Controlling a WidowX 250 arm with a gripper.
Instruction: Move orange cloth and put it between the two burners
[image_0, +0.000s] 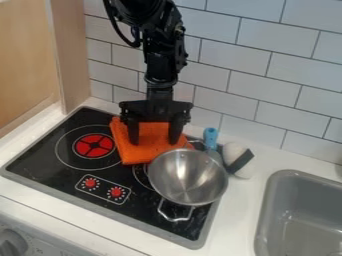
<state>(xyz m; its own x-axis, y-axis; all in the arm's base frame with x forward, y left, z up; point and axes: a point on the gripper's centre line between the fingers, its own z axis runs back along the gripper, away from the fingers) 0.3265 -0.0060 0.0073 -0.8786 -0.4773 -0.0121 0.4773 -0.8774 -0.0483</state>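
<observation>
The black gripper (154, 143) hangs over the orange cloth (144, 154), its two fingers well apart and pointing down, with cloth showing between them. The folded cloth lies at the back of the black stove, right of the left burner (93, 145) with its red centre. Its lower right corner meets the rim of a steel bowl-shaped pot (188, 177). That pot stands over the right burner and hides most of it. Whether the fingertips touch the cloth, I cannot tell.
Behind the pot are a blue-handled item (210, 138) and a white and black object (238, 159). A grey sink (300, 215) is at the right, a tiled wall behind. Two red knobs mark the stove's front.
</observation>
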